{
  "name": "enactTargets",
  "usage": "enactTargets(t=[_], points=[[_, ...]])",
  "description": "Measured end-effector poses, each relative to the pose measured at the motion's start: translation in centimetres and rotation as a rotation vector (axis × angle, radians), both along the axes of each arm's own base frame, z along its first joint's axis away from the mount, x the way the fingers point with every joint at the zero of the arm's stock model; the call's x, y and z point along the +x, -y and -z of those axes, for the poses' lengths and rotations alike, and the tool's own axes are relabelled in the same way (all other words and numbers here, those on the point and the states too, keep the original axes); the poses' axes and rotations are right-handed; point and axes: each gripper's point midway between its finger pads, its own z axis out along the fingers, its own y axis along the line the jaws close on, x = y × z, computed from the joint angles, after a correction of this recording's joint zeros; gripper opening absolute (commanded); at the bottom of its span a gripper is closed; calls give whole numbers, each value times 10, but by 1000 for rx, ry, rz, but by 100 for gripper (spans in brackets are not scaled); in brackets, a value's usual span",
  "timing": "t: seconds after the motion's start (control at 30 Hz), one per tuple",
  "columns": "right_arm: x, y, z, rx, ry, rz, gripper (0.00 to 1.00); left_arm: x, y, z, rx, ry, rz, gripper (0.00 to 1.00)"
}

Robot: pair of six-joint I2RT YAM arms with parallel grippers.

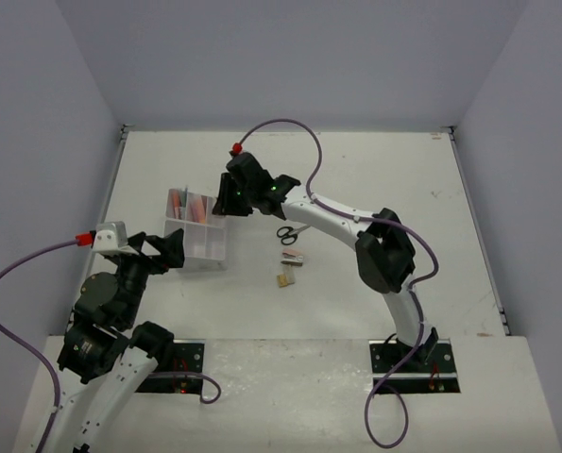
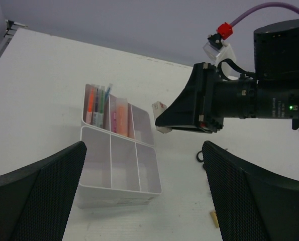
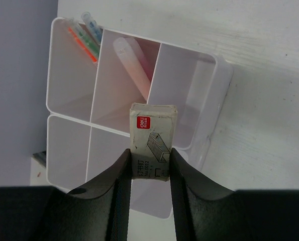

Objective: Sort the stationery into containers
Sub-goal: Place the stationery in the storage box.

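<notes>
The clear organiser box (image 1: 205,257) stands left of centre, with pens (image 3: 84,35) and a pink marker (image 3: 134,60) in its far compartments. My right gripper (image 1: 224,200) hovers over the box's far right part, shut on a small white staple box (image 3: 153,125) that hangs above a divider of the organiser (image 3: 219,85). My left gripper (image 2: 144,160) is open and empty at the organiser's near side (image 2: 114,197). Black-handled scissors (image 1: 289,234), a small pink and grey piece (image 1: 292,257) and a tan eraser (image 1: 284,280) lie on the table right of the box.
The right arm (image 1: 384,250) arches across the table's middle. The table (image 1: 375,179) is white, with grey walls close at the back and sides. The tan eraser also shows in the left wrist view (image 2: 214,218), beside my right finger.
</notes>
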Motion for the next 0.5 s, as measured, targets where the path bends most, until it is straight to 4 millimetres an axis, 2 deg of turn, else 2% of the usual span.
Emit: enactTargets(t=[0.13,0.3,0.5], points=[[6,-12,14,-3,-12,-20,14,0,0,1,1,-2,0,100],[15,-25,9,18,6,-28,18,0,0,1,1,-2,-1,100],[17,-24,8,18,11,-14,20,0,-2,1,1,-3,-9,100]])
